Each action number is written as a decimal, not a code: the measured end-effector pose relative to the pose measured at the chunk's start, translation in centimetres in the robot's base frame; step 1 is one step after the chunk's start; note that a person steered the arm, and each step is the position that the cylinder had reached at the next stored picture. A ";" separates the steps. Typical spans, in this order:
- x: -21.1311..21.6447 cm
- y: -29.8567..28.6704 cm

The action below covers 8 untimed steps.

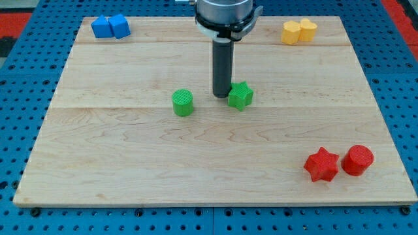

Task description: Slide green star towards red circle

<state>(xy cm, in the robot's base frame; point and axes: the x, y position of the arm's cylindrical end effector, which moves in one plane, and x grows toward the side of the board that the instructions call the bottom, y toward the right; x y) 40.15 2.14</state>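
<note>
Green star lies mid-surface, touched on its left by my tip; no fingers are fitted, so nothing is grasped; the push is best directed lower-right toward red circle, with red star skirted.

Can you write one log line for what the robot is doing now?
tip touching green star's left side | red circle far, lower right | push not finished

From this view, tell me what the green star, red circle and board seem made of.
Green star and red circle: likely matte plastic, with fine ridged sides. Board: pale wood, grain and plank seams visible, smooth finish.
</note>
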 end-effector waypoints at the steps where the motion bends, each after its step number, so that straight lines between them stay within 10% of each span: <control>1: -1.9 -1.0; 8: 6.1 15.6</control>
<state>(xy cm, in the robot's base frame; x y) 46.27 17.71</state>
